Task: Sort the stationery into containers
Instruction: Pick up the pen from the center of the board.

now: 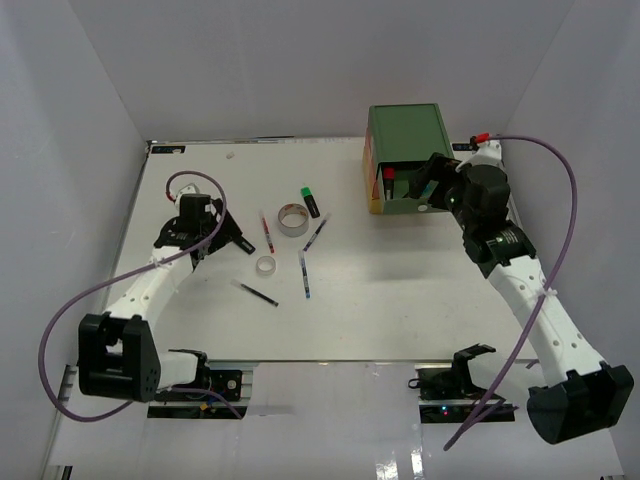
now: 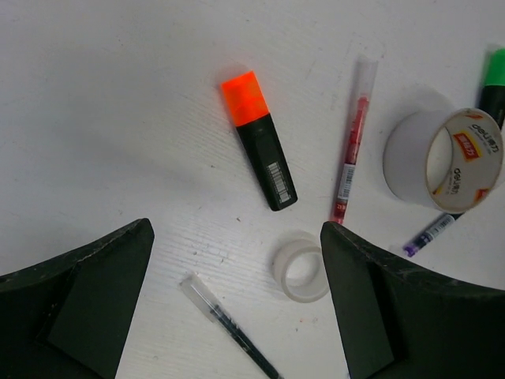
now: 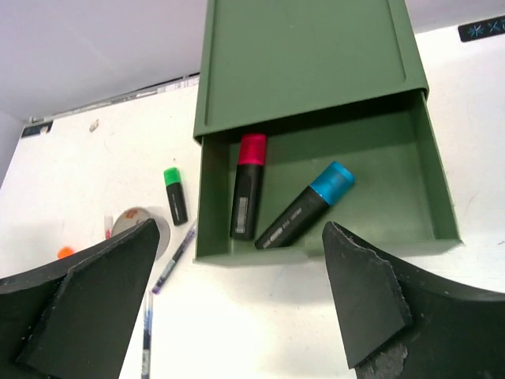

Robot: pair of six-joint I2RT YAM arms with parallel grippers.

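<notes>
The left gripper (image 1: 222, 244) is hanging over the left part of the table (image 1: 400, 300), and its fingers (image 2: 87, 300) are standing wide apart with nothing between them. Below it the orange highlighter (image 2: 260, 142) is lying flat on the table. The red pen (image 2: 351, 146) is lying just to the right of it, close but not touching. The small roll (image 2: 304, 272) is resting flat beside the near end of the red pen. The grey roll (image 2: 442, 158) is sitting farther right, and the green highlighter (image 1: 311, 201) is lying just beside it on the far right side. Three dark pens (image 1: 304, 272) are lying scattered on the table near the two rolls, all apart from each other. At the far right of the table the unit (image 1: 405, 135) is standing, and its green drawer (image 3: 438, 197) is standing open toward the near side. The pink highlighter (image 3: 248, 189) and the blue highlighter (image 3: 304, 209) are lying inside this drawer. The pink one is on the left and the blue one is lying slanted at its right; I cannot tell whether they are touching. The right gripper (image 1: 426, 188) is hovering over the open drawer, its fingers (image 3: 379, 300) also spread apart and gripping nothing.
</notes>
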